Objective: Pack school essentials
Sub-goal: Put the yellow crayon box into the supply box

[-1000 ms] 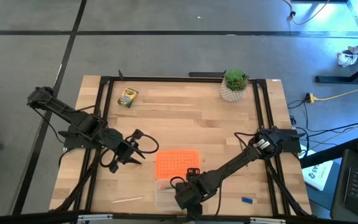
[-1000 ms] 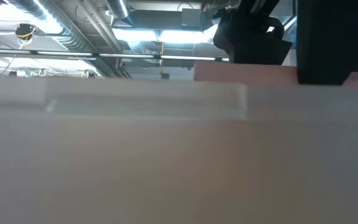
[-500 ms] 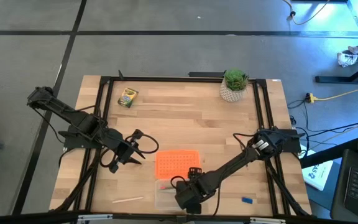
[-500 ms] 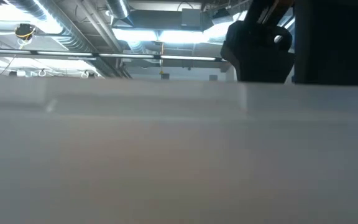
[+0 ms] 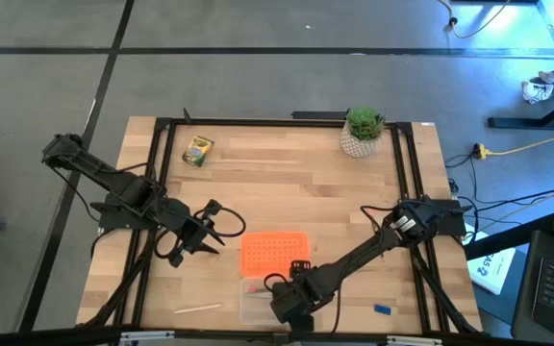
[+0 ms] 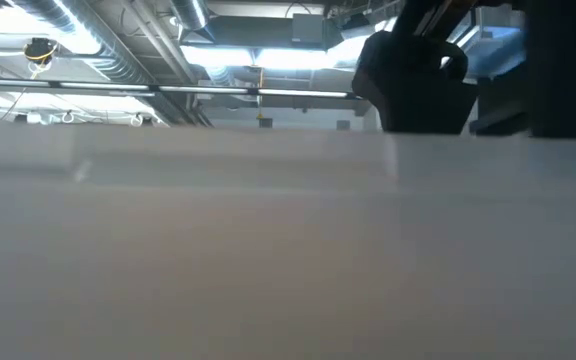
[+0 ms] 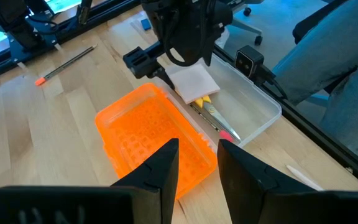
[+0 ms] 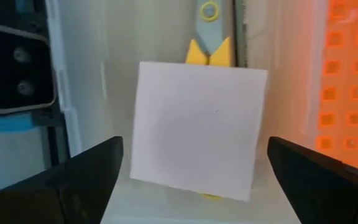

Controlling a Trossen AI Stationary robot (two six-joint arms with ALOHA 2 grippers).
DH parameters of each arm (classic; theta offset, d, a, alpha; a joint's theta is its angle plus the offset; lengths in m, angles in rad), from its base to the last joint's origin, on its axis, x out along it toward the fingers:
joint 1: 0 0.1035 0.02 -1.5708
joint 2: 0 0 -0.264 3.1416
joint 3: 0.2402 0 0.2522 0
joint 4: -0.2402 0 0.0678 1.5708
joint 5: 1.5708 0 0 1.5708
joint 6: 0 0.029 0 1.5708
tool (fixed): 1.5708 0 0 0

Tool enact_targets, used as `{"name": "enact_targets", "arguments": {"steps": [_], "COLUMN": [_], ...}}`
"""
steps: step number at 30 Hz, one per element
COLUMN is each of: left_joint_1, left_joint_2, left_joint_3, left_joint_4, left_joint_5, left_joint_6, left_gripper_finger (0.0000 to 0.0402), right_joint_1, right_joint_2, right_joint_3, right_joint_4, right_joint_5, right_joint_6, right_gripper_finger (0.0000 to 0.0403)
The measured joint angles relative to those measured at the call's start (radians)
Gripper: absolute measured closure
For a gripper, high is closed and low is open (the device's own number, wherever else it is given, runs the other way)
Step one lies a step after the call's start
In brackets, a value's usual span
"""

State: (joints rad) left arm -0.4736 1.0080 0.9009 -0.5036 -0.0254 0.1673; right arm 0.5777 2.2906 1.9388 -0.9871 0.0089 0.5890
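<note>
Right wrist view: the pale pink square pad (image 8: 197, 127) lies flat inside the clear case (image 7: 253, 106), resting on top of the yellow-handled scissors (image 8: 209, 46), whose blades stick out past its far edge. The right claw (image 8: 194, 177) hangs directly above the pad with its fingers spread wide to either side of it and nothing between them, so the pad looks released and packed.

In the left wrist view a pencil with a pink end (image 7: 219, 129) lies beside the scissors along the case's long axis. The orange lid (image 5: 275, 254) lies on the tabletop (image 5: 287, 183) touching the case's far side.

In the high view the rest is still outside: a thin pencil (image 5: 197, 309) on the near left, the tiny blue piece (image 5: 382, 309) on the near right, and the green-and-yellow crayon box (image 5: 198, 151) at the far left corner. The blue piece lies just right of the right claw, so that arm is the nearer one. The left claw (image 5: 212, 235), narrow and empty, waits left of the lid, nearer the crayon box and the pencil.
</note>
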Motion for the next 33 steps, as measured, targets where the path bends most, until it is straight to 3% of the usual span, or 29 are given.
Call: {"name": "enact_targets", "arguments": {"steps": [5,17,33], "left_joint_1": [0.0,0.0,0.003], "left_joint_2": [0.0,0.0,0.0], "left_joint_3": [0.0,0.0,0.0], "left_joint_4": [0.0,0.0,0.003], "left_joint_5": [0.0,0.0,-0.043], "left_joint_6": [0.0,0.0,0.158], "left_gripper_finger": [0.0298,0.0298,0.0298], "right_joint_1": [0.0,-0.034,-0.189], "right_joint_2": [-0.023,-0.158,-0.3], "right_joint_3": [0.0,0.0,0.001], "right_joint_4": [-0.001,0.004,-0.002], "right_joint_5": [-0.016,0.178,0.182], "right_joint_6": [0.001,-0.094,-0.416], "right_gripper_finger": [0.0005,0.0005,0.0005]}}
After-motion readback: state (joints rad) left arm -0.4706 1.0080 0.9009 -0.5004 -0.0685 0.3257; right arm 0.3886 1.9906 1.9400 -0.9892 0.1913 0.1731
